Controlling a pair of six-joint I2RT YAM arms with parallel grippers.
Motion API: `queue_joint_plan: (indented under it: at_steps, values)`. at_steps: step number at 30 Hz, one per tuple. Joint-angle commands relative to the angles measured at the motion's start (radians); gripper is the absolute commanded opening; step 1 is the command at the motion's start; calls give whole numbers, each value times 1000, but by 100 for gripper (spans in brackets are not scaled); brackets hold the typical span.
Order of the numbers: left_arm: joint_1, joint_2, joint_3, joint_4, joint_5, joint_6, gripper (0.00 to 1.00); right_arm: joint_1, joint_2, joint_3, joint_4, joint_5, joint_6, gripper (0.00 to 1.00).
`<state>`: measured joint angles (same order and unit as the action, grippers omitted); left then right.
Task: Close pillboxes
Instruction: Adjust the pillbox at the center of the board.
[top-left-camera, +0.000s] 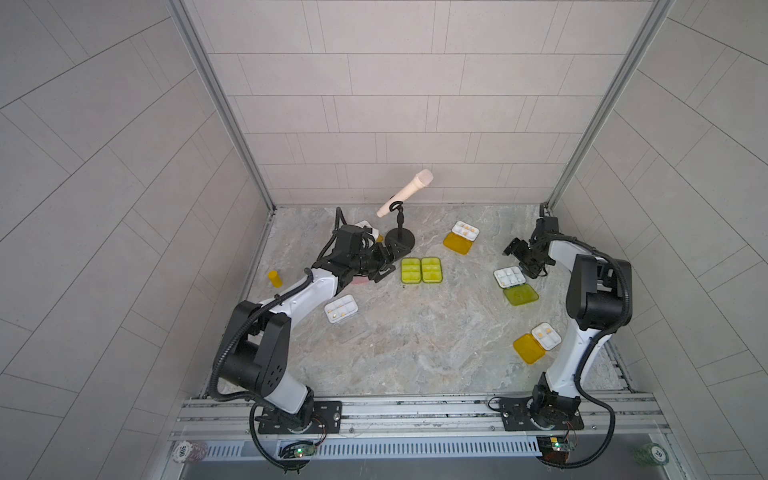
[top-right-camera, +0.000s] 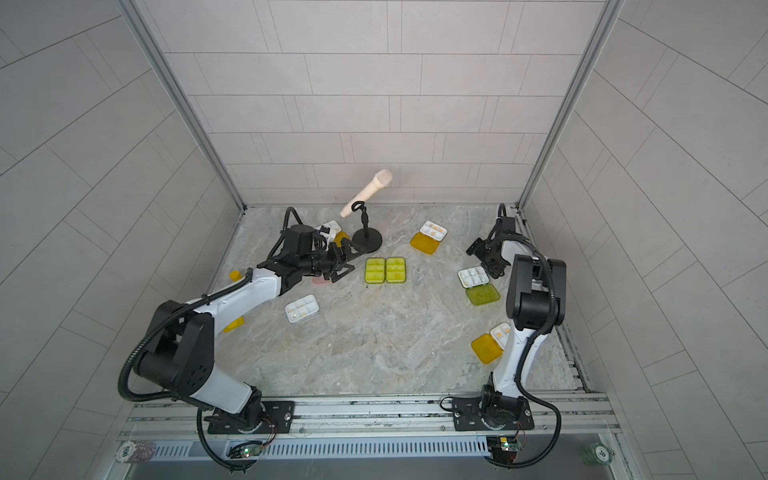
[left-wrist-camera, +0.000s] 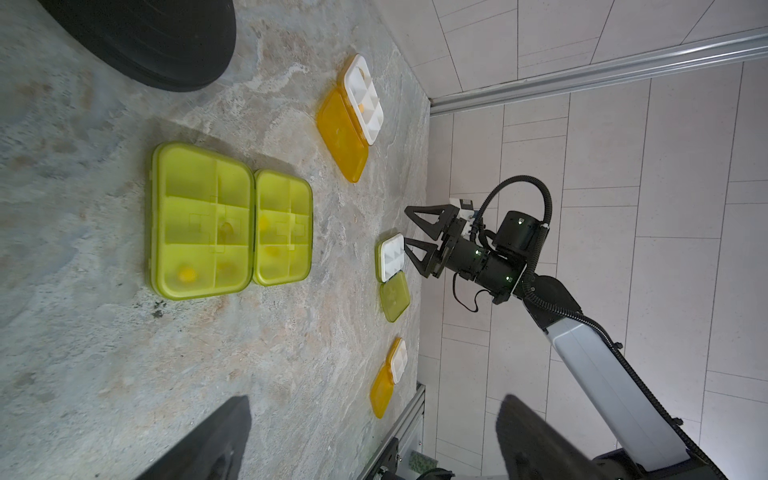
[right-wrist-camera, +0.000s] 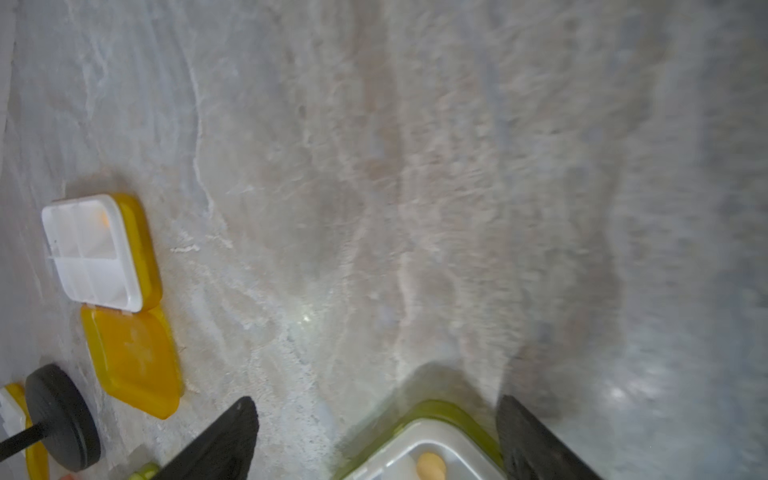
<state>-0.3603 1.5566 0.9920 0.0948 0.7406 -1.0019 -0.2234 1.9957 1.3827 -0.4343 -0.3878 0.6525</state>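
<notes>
Two lime-green pillboxes (top-left-camera: 410, 270) (top-left-camera: 431, 270) lie shut side by side mid-table. My left gripper (top-left-camera: 384, 266) hovers just left of them, open and empty (left-wrist-camera: 374, 401). A green-lidded pillbox lies open, with its white tray (top-left-camera: 508, 277) and its lid (top-left-camera: 520, 296) flat on the table. My right gripper (top-left-camera: 519, 262) is open at the tray's far edge. In the right wrist view the tray's corner (right-wrist-camera: 432, 449) sits between the fingers (right-wrist-camera: 528, 436). Open orange-lidded pillboxes lie at the back (top-left-camera: 461, 237) and front right (top-left-camera: 536, 343). A clear-lidded one (top-left-camera: 340, 308) lies open beside my left arm.
A microphone (top-left-camera: 405, 193) leans on a black stand with a round base (top-left-camera: 400, 240) behind the left gripper. Another pillbox (top-left-camera: 365, 226) is partly hidden behind that arm. A pink one (top-left-camera: 359, 281) peeks out from under it. A small yellow bottle (top-left-camera: 275, 279) stands far left.
</notes>
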Motion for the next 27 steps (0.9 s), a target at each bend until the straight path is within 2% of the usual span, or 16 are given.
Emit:
queue_joint_plan:
  at_steps: [1,7,16,20,27]
  values:
    - [1,-22,11,-10,6,13,97,49,44,43,-67,-58,-42,89]
    - [1,-29,9,-12,1,16,97,136,54,46,-93,-70,-67,88]
    - [-12,-26,10,-20,-6,25,96,181,-16,-54,-108,-65,-98,87]
    - [-22,-21,12,-29,-7,30,96,196,-75,-66,-166,-12,-142,87]
    - [-28,-30,17,-38,-7,38,96,218,-186,-101,-283,209,-225,91]
